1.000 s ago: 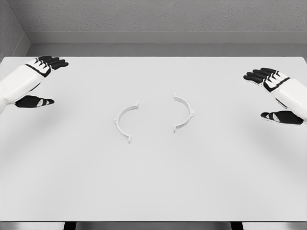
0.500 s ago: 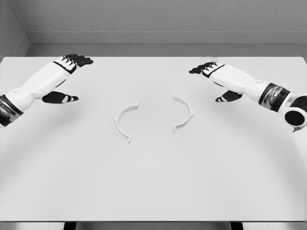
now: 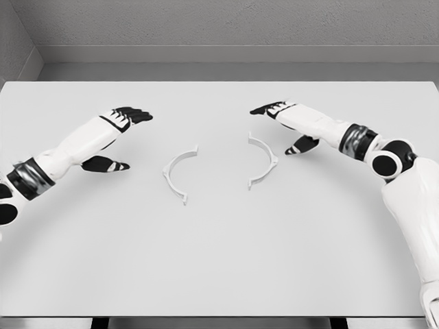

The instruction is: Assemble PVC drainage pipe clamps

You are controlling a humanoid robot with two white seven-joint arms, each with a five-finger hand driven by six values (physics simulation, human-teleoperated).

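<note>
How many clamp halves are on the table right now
2. The left clamp half lies near the table's middle, curving open toward the right; the right clamp half lies beside it, apart, opening toward the left. Nothing seems hidden.

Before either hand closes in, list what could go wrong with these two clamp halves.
Both clamp halves, left and right, lie flat and thin on the table, so fingers may push them rather than lift them. The open right hand is nearest the right half and could nudge it. The halves lie apart, so mating them could misalign.
</note>
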